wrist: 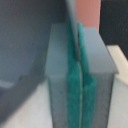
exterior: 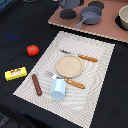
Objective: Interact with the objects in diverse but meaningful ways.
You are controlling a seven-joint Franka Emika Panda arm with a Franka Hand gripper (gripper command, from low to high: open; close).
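The teal fingers [wrist: 75, 75] are seen pressed together, a grey pot's rim pinched between them. In the exterior view no gripper is seen; the cup [exterior: 58, 88] stands just beside the sausage [exterior: 37, 84], whose long axis runs at an angle to the placemat [exterior: 95, 70] edge.

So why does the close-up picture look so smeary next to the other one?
In the wrist view the green gripper fills the frame so close that its edges go soft and the background is blurred. The exterior view is coarse but readable: tomato, sausage and blue cup stand out under even light.
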